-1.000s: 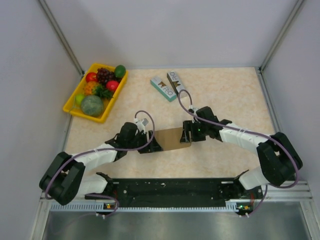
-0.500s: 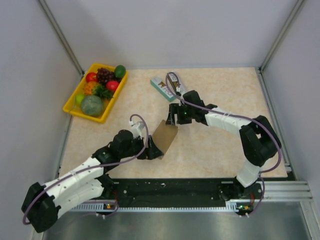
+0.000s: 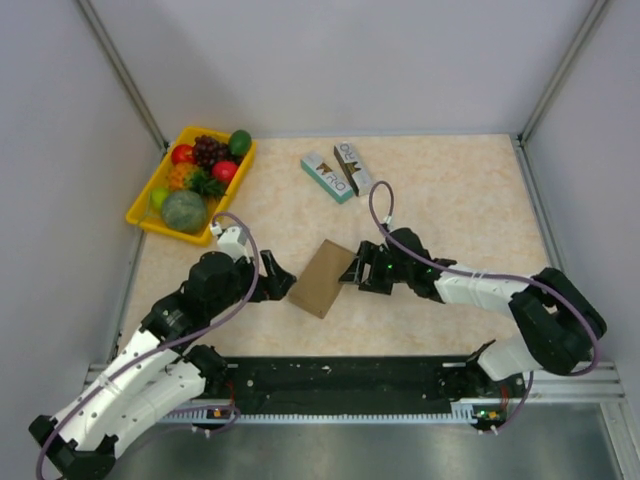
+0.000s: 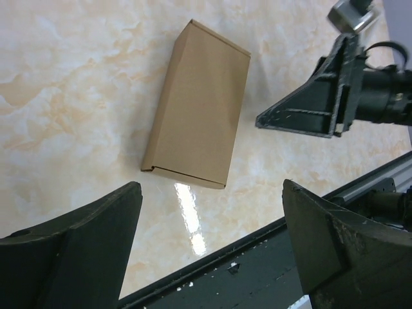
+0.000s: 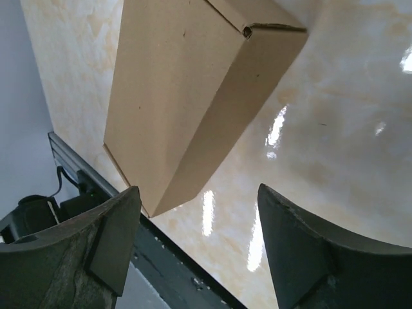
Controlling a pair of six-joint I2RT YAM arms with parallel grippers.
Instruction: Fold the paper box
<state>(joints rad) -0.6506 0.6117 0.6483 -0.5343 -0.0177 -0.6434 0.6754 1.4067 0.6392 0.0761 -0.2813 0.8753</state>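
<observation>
Paper box [image 3: 323,278] lies flat on its broad face near the middle of the table [image 3: 450,190], closer to the near edge than to the far one, as a closed brown carton turned on the diagonal. Its long edges run from near-left to far-right. In the left wrist view the box [image 4: 196,112] shows crisp folded edges, with a thin seam along the near short end and a slight lip at that end's left corner. The right wrist view shows the box [image 5: 174,96] with a small gap at one corner where a flap meets the side.

The left gripper [image 3: 283,283] sits just beside the box's left long edge with fingers spread wide and nothing between them [image 4: 211,190]. The right gripper [image 3: 352,272] is just off the far-right corner, also spread and holding nothing [image 5: 198,193]; no clear strip of bare table separates it from the cardboard.

Only a narrow band of table lies between the box and the black base rail [image 3: 340,375]. Beyond the box the surface is bare up to two small printed boxes [image 3: 328,177], and the yellow tray [image 3: 140,215] stands well apart at far left
</observation>
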